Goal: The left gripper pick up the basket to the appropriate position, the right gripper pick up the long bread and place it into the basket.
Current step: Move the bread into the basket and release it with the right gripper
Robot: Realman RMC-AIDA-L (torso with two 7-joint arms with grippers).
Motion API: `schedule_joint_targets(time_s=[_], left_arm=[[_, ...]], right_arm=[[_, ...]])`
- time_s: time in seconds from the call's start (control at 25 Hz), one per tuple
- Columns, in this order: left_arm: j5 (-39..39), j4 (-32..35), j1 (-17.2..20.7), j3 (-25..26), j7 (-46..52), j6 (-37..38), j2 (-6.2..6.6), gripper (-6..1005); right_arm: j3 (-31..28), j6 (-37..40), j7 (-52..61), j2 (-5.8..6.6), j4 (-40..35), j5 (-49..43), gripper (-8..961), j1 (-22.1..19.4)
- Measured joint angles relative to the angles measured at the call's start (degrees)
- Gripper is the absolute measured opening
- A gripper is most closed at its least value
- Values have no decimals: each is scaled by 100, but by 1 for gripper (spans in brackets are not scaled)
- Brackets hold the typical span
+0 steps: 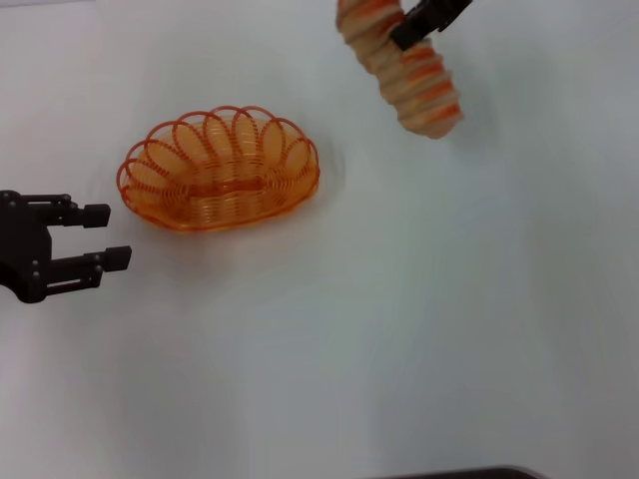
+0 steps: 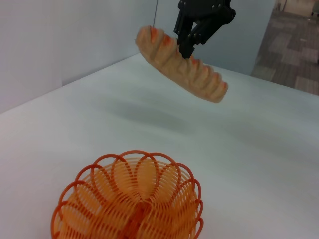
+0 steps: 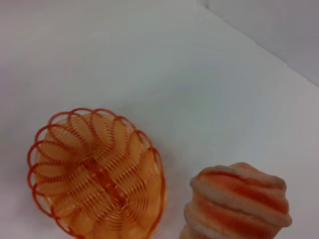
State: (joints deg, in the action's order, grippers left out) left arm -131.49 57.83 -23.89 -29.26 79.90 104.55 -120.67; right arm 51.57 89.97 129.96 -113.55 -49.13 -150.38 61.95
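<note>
The orange wire basket point(image 1: 220, 170) stands empty on the white table; it also shows in the left wrist view point(image 2: 129, 204) and the right wrist view point(image 3: 97, 174). My left gripper point(image 1: 108, 237) is open and empty, a little to the left of the basket and apart from it. My right gripper point(image 1: 411, 28) is shut on the long bread point(image 1: 404, 70) and holds it in the air, tilted, at the far right of the basket. The left wrist view shows the right gripper point(image 2: 189, 47) clamping the bread point(image 2: 184, 64) near its middle. The bread's end shows in the right wrist view point(image 3: 237, 204).
The white table point(image 1: 399, 329) spreads in front and to the right. A grey wall point(image 2: 60, 35) stands at its far side. A dark edge point(image 1: 469, 473) shows at the front of the head view.
</note>
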Motion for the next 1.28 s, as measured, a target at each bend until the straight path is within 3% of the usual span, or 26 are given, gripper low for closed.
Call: schedule_joint_targets(time_s=[0.36, 0.68, 0.92, 1.28], left_arm=[[-40, 33, 41, 0, -23, 83, 0, 566], [-88, 8, 60, 0, -23, 149, 16, 567], [-218, -30, 60, -22, 1, 209, -6, 566], [-215, -184, 86, 47, 79, 259, -14, 567]], right_arm=[[190, -92, -1664, -191, 50, 356, 125, 152], [1053, -332, -2822, -577, 67, 308, 124, 433], [2174, -958, -3223, -614, 408, 342, 126, 653], [2350, -1470, -3978, -669, 994, 358, 118, 1105]])
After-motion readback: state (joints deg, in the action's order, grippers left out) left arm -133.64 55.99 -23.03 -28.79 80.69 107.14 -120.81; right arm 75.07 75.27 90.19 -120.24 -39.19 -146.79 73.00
